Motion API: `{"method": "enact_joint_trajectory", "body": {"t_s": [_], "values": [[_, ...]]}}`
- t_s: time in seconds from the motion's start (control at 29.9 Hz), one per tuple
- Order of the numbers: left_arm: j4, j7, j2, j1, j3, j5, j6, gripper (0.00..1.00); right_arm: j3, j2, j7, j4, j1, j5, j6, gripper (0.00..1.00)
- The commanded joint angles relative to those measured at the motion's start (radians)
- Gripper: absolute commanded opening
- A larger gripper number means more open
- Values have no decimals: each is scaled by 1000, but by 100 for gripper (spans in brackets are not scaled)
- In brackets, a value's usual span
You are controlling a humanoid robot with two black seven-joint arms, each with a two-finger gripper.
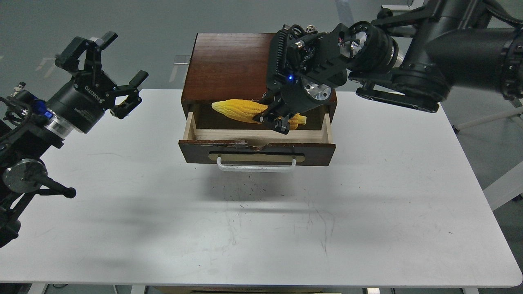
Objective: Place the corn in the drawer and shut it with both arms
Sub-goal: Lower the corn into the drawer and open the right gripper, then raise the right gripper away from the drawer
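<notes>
Currently the right end effector (274, 121) is clamped across about the middle of the corn (241, 110), holding it level over the open drawer (256, 136), whose visible pale interior shows nothing else inside; the left end effector (112, 69) hangs spread and empty, well apart to the left above the surface (367, 204). Judged from its glossy plastic look, the cob is probably light, rigid and somewhat slippery with its taper, so a grip near the middle of the thick part seems safest.
</notes>
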Motion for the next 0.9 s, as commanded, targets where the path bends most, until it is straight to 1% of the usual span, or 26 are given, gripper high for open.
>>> {"method": "enact_joint_trajectory", "body": {"t_s": [0.0,0.03,0.2,0.23,0.27,0.4,0.5,0.6,0.7,0.77,0.84,0.87], "values": [[1,0,0,2,0,0,0,99,3,0,0,1,0,6,0,68],[1,0,0,2,0,0,0,99,3,-1,0,1,0,7,-1,73],[1,0,1,2,0,0,0,99,23,-12,0,4,8,30,-5,86],[1,0,1,2,0,0,0,99,31,-21,0,7,15,67,-3,92],[1,0,1,2,0,0,0,99,35,-27,0,8,18,85,-3,94],[1,0,3,0,-3,0,0,99,77,-76,0,9,40,209,0,96],[1,-2,6,-1,-4,0,0,99,123,-141,0,12,38,318,6,98],[1,-2,8,-5,-4,0,0,99,164,-242,0,12,18,507,8,99],[1,-3,6,-6,-3,0,0,99,216,-348,0,12,-58,738,6,99],[1,-5,5,-6,-3,0,0,99,259,-388,0,11,-107,820,3,99],[1,-29,3,-8,0,5,0,99,343,-446,0,8,-202,923,-1,99],[1,-43,1,-11,2,11,0,99,410,-481,0,4,-283,979,-1,99]]}}
